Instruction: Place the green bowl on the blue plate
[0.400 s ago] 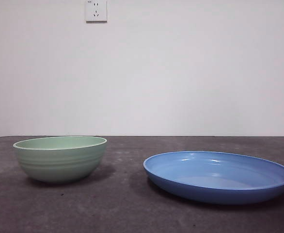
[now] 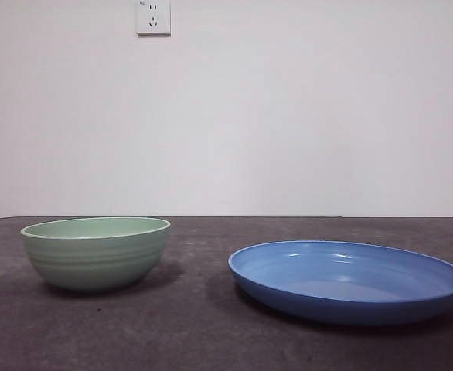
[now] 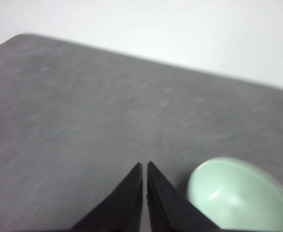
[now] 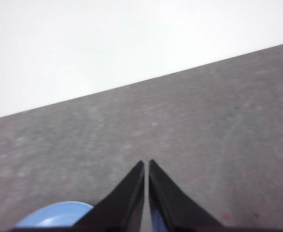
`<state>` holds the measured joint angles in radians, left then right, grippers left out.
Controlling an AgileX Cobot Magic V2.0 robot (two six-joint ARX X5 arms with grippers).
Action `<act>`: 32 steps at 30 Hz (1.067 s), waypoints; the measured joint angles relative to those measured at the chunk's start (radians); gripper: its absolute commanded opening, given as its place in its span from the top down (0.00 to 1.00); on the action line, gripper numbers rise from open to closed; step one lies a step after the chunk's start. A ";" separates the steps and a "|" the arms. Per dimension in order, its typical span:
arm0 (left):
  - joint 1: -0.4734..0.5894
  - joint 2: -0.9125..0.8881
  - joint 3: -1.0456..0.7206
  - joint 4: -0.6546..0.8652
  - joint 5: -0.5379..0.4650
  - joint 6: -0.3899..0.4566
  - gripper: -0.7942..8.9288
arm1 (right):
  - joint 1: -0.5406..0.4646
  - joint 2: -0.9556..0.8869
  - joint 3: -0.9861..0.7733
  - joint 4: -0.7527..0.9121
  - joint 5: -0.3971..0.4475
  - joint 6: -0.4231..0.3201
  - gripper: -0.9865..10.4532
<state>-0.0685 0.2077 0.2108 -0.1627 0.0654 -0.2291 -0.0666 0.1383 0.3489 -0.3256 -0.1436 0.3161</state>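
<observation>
The green bowl point(image 2: 96, 251) stands upright and empty on the dark table at the left of the front view. The blue plate point(image 2: 348, 280) lies flat to its right, apart from it. Neither gripper shows in the front view. In the left wrist view my left gripper point(image 3: 145, 165) is shut and empty above the table, with the green bowl point(image 3: 238, 200) close beside it. In the right wrist view my right gripper point(image 4: 146, 163) is shut and empty, with an edge of the blue plate point(image 4: 54, 215) beside it.
The dark grey table point(image 2: 203, 325) runs back to a white wall point(image 2: 288, 116) with a wall socket point(image 2: 153, 17) high up. A gap of bare table separates the bowl and the plate.
</observation>
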 measured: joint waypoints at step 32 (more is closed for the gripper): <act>-0.163 0.682 0.752 -0.383 0.562 0.055 0.90 | 0.099 0.547 0.548 -0.385 -0.561 -0.179 0.90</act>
<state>-0.2317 0.8902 0.9630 -0.5457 0.6273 -0.1741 0.0322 0.6853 0.8970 -0.7105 -0.7044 0.1371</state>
